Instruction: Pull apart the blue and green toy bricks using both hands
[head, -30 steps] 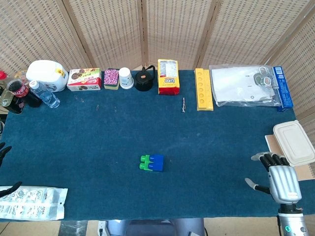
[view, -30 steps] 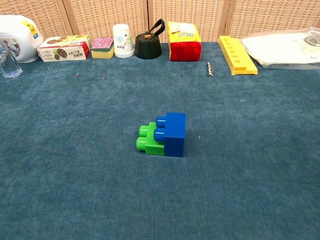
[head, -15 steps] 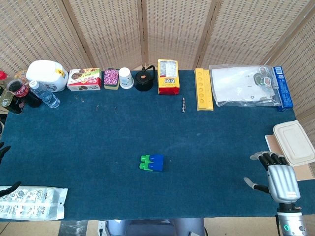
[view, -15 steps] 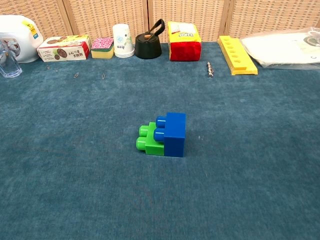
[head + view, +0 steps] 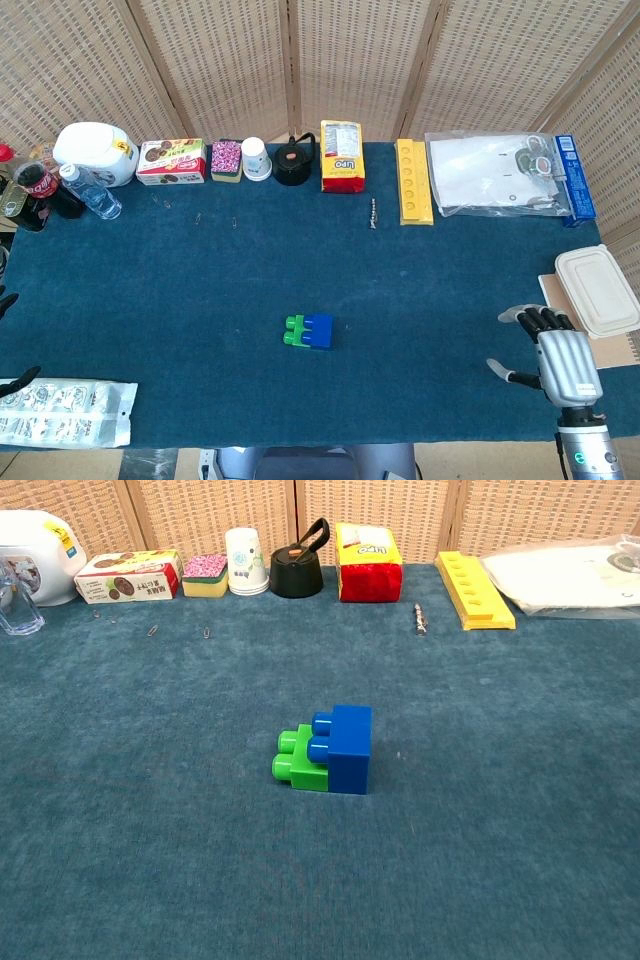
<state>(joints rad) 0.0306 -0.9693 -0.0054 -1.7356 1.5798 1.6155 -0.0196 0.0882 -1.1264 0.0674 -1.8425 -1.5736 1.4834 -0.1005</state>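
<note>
Nearest, right hand [image 5: 560, 362] at the front right edge of the counter [image 5: 200, 300], palm down, fingers spread, holding nothing. Left hand [image 5: 8, 340] barely visible at the far left edge, only dark fingertips showing; can't tell if released or clenched. Plastic blister pack [image 5: 62, 412] at front left corner. Mid-counter: blue brick [image 5: 348, 748] and green brick [image 5: 300, 762] joined, lying on their side, studs pointing left, well apart from both hands. White lidded container [image 5: 598, 289] just beyond right hand. Far edge: yellow tray [image 5: 413, 180], yellow-red packet [image 5: 341, 156], black kettle [image 5: 293, 162], paper cup [image 5: 256, 158], snack box [image 5: 171, 161].
</note>
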